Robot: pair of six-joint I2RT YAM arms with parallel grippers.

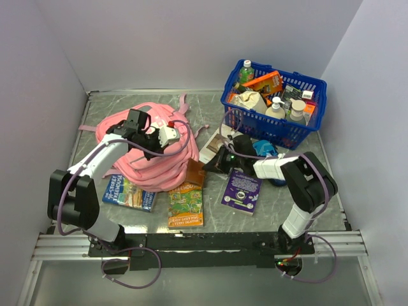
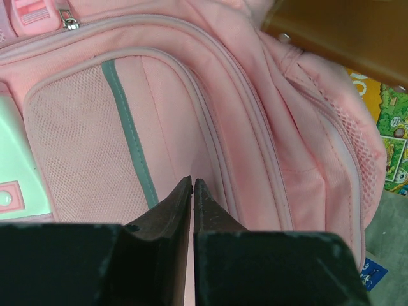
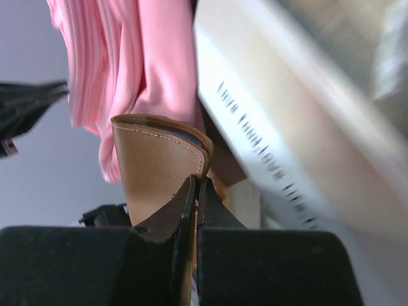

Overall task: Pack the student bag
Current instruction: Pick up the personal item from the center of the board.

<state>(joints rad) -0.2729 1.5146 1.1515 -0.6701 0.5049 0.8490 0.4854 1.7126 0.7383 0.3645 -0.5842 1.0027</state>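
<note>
Pressed tip to tip, the left fingers (image 2: 171, 213) are closed with only a hairline slit between them; whether any fabric is caught in it cannot be told. They rest on the student bag (image 2: 191, 115), which lies slumped on the tabletop (image 1: 280, 204) directly beneath them. The right fingers (image 3: 167, 220) are clamped on the edge of a brown leather cover (image 3: 159, 159) with pale stitching along its border; it stands upright above their tips, and the bag's pink folds hang just beyond it. Beside these fingers runs a white book (image 3: 274, 146) whose dark spine lettering is too blurred to read. Near the left fingers' side of the bag lies a blue book (image 1: 127, 192), and an orange book (image 1: 185, 205) lies between the two sets of fingers; both titles seem to include "TREEHOUSE", though the print is small. A purple book (image 1: 241, 190) lies just below the right fingers, its white writing illegible. The bag is soft pink fabric with piped seams, a mesh pocket crossed by a grey-green stripe, a metal zip pull (image 2: 67, 20) and a pale mint patch (image 2: 13, 172). A blue basket (image 1: 268, 127) of bottles and boxes stands beyond the right fingers.
</note>
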